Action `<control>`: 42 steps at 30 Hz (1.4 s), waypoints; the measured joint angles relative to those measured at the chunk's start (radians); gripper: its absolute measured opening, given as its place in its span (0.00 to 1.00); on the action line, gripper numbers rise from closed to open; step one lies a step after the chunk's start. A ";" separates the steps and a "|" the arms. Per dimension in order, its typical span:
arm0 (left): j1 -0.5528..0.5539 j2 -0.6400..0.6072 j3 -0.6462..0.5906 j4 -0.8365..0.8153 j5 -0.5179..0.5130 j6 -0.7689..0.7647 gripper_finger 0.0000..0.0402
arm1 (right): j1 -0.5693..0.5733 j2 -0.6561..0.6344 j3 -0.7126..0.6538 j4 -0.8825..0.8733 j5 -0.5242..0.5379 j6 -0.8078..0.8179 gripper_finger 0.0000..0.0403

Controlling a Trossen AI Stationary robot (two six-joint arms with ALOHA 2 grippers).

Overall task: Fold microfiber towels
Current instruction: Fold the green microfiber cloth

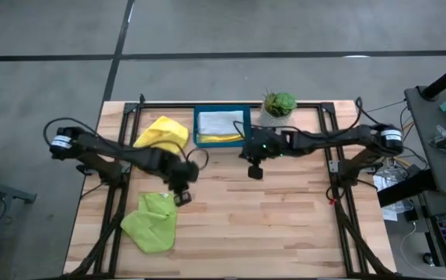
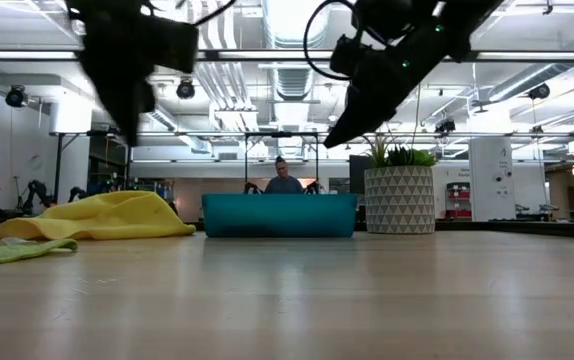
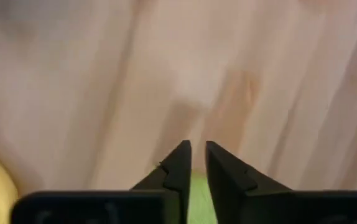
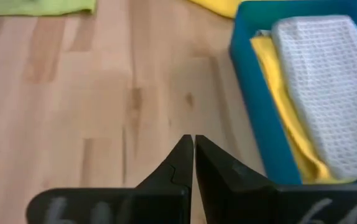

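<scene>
Your left gripper (image 1: pixel 182 198): fingers slightly parted, holding nothing | lime green towel (image 1: pixel 151 222) just beside it, on the side away from the teal tray (image 1: pixel 221 110) | right gripper (image 1: pixel 254 171): shut, empty, near the tray, farther from that towel

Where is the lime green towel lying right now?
In the high view, the lime green towel lies on the table's front left, below the left gripper and in front of the crumpled yellow towel.
</scene>
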 joint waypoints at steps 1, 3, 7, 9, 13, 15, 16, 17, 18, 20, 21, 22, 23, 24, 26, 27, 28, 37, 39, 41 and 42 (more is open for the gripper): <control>-0.029 0.000 0.000 -0.022 0.001 -0.025 0.12 | 0.010 -0.004 -0.014 0.017 0.000 0.011 0.02; -0.088 0.000 -0.002 -0.044 0.002 -0.076 0.19 | 0.029 -0.007 -0.033 0.049 0.000 0.029 0.02; -0.220 0.021 -0.025 -0.046 -0.001 -0.209 0.33 | 0.065 -0.003 -0.057 0.089 0.000 0.067 0.02; -0.290 0.032 -0.038 -0.049 0.001 -0.284 0.39 | 0.082 -0.001 -0.073 0.107 0.000 0.074 0.02; -0.414 0.069 -0.050 -0.065 -0.005 -0.408 0.44 | 0.115 -0.001 -0.099 0.129 0.001 0.092 0.02; -0.451 0.096 -0.050 -0.098 -0.026 -0.459 0.45 | 0.128 -0.001 -0.105 0.126 0.000 0.093 0.02; -0.460 0.112 -0.052 -0.104 -0.026 -0.474 0.45 | 0.132 -0.001 -0.105 0.127 0.000 0.097 0.02; -0.467 0.128 -0.052 -0.102 -0.027 -0.485 0.45 | 0.136 -0.001 -0.105 0.127 0.001 0.101 0.02; -0.471 0.142 -0.052 -0.099 -0.027 -0.488 0.45 | 0.138 -0.001 -0.105 0.129 0.001 0.105 0.02; -0.476 0.173 -0.052 -0.096 -0.028 -0.484 0.45 | 0.143 -0.001 -0.105 0.129 0.001 0.106 0.02; -0.476 0.187 -0.056 -0.096 -0.028 -0.483 0.45 | 0.143 -0.001 -0.105 0.129 0.002 0.106 0.02; -0.475 0.199 -0.059 -0.098 -0.028 -0.483 0.45 | 0.143 -0.001 -0.105 0.130 0.002 0.106 0.02; -0.474 0.210 -0.063 -0.100 -0.029 -0.479 0.45 | 0.143 -0.001 -0.105 0.132 0.002 0.107 0.02; -0.473 0.221 -0.064 -0.101 -0.029 -0.466 0.44 | 0.143 -0.001 -0.105 0.133 0.002 0.108 0.02; -0.473 0.239 -0.064 -0.091 -0.030 -0.446 0.42 | 0.143 -0.001 -0.105 0.132 0.003 0.108 0.02; -0.473 0.245 -0.063 -0.088 -0.030 -0.436 0.40 | 0.143 -0.001 -0.105 0.132 0.003 0.109 0.02; -0.473 0.252 -0.062 -0.083 -0.030 -0.425 0.36 | 0.143 -0.001 -0.105 0.132 0.003 0.114 0.02; -0.463 0.223 -0.031 -0.014 -0.086 -0.149 0.01 | 0.153 -0.007 -0.105 0.081 0.003 0.117 0.02; -0.444 0.198 -0.009 -0.004 -0.157 -0.094 0.00 | 0.166 -0.019 -0.105 0.037 0.002 0.119 0.02; -0.412 0.162 0.005 0.028 -0.233 -0.049 0.00 | 0.180 -0.035 -0.105 -0.006 0.002 0.135 0.02; -0.396 0.145 0.011 0.060 -0.274 -0.024 0.00 | 0.188 -0.042 -0.105 -0.025 0.002 0.149 0.02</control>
